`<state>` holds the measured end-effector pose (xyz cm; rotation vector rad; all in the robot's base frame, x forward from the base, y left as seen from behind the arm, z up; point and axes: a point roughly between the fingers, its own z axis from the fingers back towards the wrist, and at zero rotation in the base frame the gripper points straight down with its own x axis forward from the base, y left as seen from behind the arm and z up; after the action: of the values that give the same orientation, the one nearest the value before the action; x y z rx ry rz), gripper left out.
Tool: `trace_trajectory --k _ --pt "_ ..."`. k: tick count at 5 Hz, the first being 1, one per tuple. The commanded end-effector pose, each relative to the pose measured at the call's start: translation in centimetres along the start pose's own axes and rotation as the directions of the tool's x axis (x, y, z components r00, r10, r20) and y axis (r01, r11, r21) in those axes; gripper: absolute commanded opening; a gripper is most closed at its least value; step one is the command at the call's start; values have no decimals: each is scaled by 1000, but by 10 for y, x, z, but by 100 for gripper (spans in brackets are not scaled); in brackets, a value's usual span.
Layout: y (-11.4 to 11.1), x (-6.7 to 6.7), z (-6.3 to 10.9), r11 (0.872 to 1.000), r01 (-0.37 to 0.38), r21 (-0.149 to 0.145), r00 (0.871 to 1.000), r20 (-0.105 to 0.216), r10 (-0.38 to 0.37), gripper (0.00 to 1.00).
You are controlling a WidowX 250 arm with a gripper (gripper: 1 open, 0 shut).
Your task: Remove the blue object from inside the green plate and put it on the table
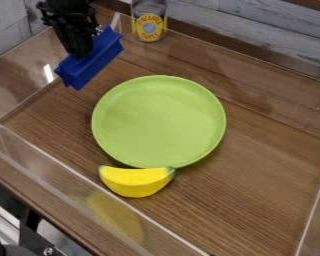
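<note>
The gripper (77, 45) hangs over the far left part of the tabletop (263, 150), its jaws clamped on the blue object (92, 62), which tilts with its lower end toward the near left, beyond the rim of the green plate (160, 122). Whether the block touches the wood I cannot tell. The plate lies bare in the middle. A yellow banana-shaped toy (135, 180) sits just beside its near edge. A small jar (149, 24) stands at the far side, right of the gripper. Clear walls (29, 160) border the surface.
</note>
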<state>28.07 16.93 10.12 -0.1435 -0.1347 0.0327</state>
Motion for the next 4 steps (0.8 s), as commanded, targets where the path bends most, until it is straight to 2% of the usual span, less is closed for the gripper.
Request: trace_trajectory --k 1,2,4 --pt "14 -3 14 999 -15 49 999 38 13 0" --pt "22 -13 8 998 -25 62 1000 19 24 0" --pt "36 -24 -9 996 -41 82 999 -12 42 0"
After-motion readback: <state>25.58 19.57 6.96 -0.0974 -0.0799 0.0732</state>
